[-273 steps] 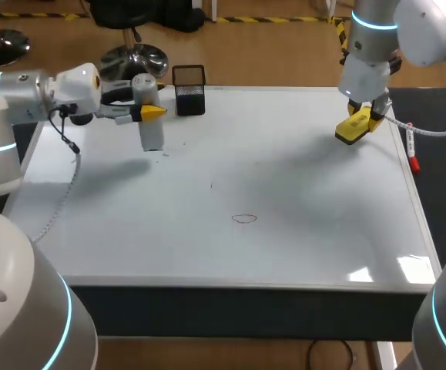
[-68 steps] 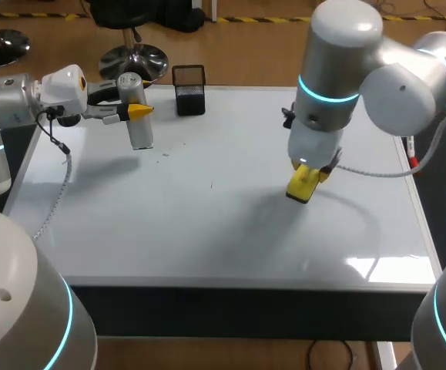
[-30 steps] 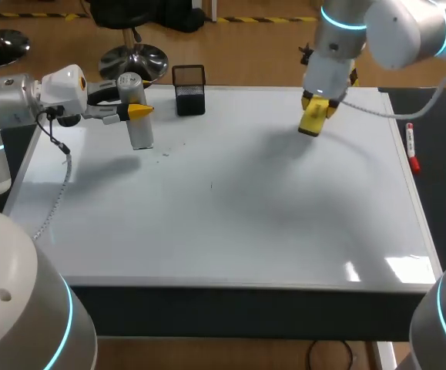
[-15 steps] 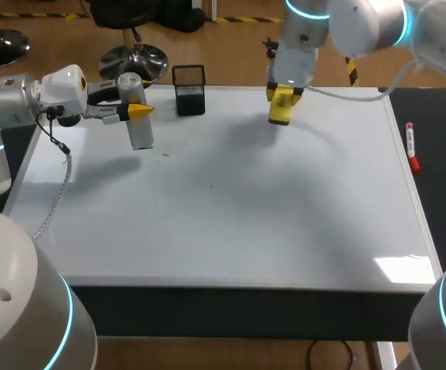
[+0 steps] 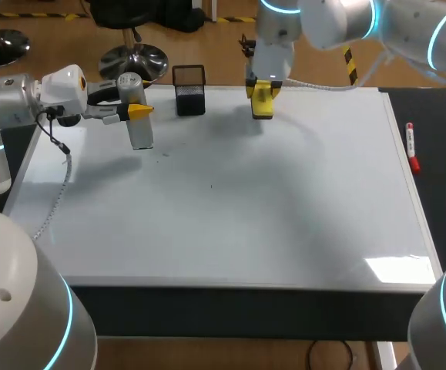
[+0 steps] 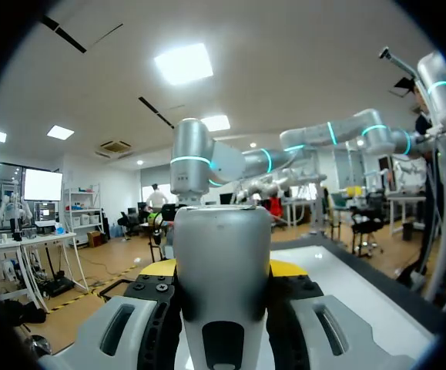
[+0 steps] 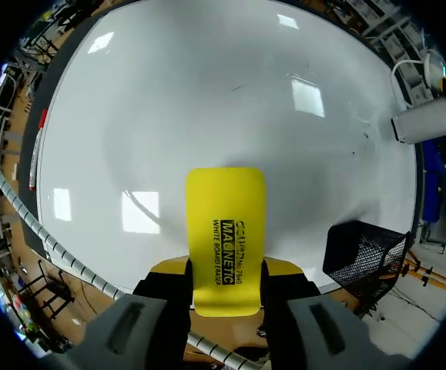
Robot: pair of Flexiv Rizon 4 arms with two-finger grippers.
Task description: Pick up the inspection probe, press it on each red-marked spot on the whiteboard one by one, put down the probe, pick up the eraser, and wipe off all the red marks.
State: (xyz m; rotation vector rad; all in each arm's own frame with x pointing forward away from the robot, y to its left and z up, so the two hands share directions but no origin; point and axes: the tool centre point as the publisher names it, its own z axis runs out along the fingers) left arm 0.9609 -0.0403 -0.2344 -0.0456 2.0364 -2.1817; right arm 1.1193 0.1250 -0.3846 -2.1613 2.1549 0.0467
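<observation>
Right gripper is clamped on the yellow eraser at the top middle of the frame, near the far edge of the whiteboard and just right of the black mesh cup. Left gripper is clenched around the grey probe in the upper left. I can't spot any red on the whiteboard, only 1 or 2 tiny specks toward the left of centre. For the wiping I'd keep the eraser flat, press evenly and overlap passes across those specks.

Silver-white arms, cyan light rings, black cable
</observation>
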